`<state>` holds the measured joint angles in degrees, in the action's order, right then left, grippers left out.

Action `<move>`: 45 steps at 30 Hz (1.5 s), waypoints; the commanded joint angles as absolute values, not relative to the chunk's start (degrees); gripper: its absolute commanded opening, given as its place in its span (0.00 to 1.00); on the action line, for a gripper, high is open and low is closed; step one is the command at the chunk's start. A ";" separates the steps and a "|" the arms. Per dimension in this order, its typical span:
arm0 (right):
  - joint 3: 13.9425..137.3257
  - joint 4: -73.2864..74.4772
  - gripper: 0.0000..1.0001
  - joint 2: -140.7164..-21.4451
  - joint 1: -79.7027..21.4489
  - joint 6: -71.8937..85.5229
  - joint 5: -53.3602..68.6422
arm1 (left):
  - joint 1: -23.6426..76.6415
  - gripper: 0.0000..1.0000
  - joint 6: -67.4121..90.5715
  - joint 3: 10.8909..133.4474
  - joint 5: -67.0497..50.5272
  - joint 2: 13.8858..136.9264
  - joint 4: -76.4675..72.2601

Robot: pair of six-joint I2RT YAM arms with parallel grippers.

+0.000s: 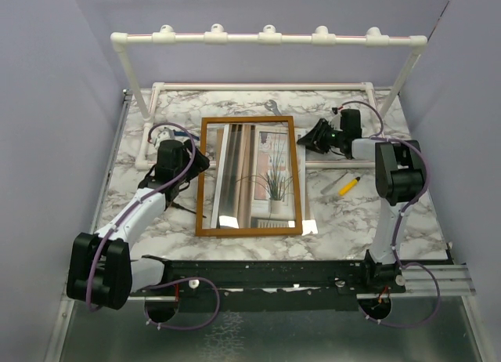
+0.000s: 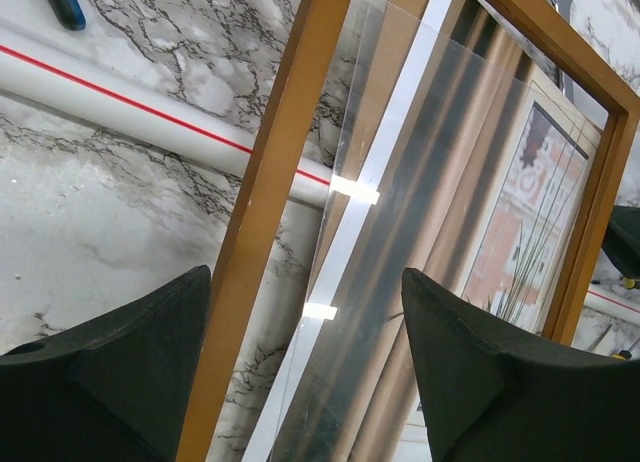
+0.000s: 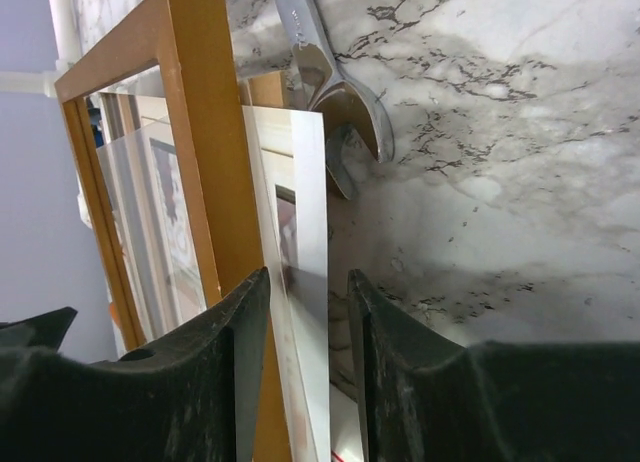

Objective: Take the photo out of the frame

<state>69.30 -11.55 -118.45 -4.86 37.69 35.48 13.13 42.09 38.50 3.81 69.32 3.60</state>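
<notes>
The frame (image 1: 249,232), with its narrow orange-brown wooden border, lies flat in the middle of the marble table. Inside it lies the photo (image 1: 270,174) of curtains and a potted grass, shifted right so its white edge pokes out past the right rail. My left gripper (image 1: 202,160) is open at the left rail. In the left wrist view its fingers (image 2: 305,273) straddle the rail (image 2: 290,112) and a loose clear sheet (image 2: 420,182). My right gripper (image 1: 307,139) is at the upper right rail. Its fingers (image 3: 307,273) stand narrowly apart around the photo's white edge (image 3: 310,172), with a gap on one side.
A white pipe rack (image 1: 266,38) spans the back, and its base pipes run under the frame (image 2: 120,102). A metal wrench (image 1: 272,106) lies behind the frame. A yellow tool (image 1: 349,184) lies to the right. Purple walls enclose the table.
</notes>
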 commanded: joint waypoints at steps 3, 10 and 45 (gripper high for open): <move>69.15 -15.79 0.27 -118.31 -4.66 39.58 39.88 | 11.76 0.77 41.00 37.86 1.59 68.20 4.65; 68.12 -17.41 0.12 -117.01 -4.67 40.20 40.49 | 11.45 0.77 40.61 37.72 1.24 68.17 4.75; 66.96 -8.85 0.01 -105.48 -3.92 35.76 32.40 | 15.88 0.79 40.47 35.46 -2.44 67.16 1.28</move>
<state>66.39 -7.84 -107.22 -4.16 35.97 32.97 13.04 40.99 34.70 -2.00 69.14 2.22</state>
